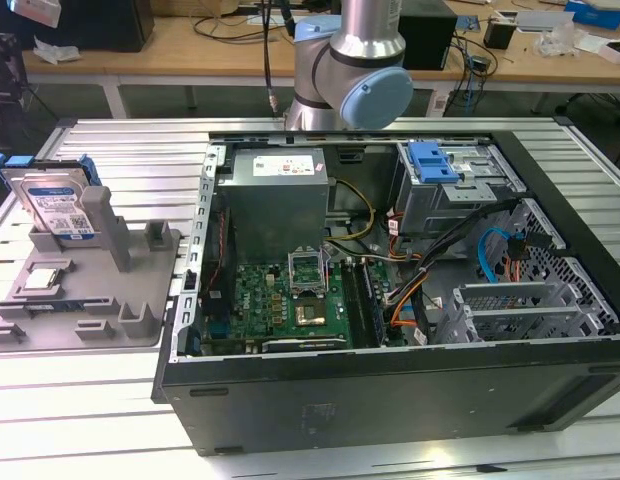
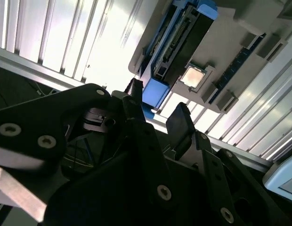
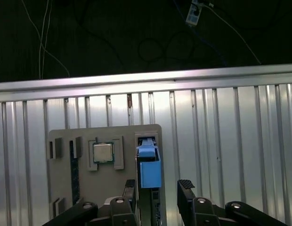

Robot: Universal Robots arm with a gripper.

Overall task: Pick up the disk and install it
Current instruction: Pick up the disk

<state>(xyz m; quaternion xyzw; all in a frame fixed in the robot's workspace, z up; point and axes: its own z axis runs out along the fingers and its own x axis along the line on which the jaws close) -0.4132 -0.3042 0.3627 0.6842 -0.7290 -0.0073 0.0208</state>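
Note:
The disk is a silver drive with a white-and-blue label and a blue rail frame. It stands upright in a grey holder on the exterior view's left. In both wrist views I see the disk edge-on, its blue rail end pointing towards me. My gripper is open. Its two black fingers hang apart from the disk, with the blue rail end between their lines. Nothing is held.
An open computer case lies on the slatted metal table, with a drive bay and blue latch at its back right. A square silver processor chip sits in the grey holder beside the disk. The arm's body rises behind the case.

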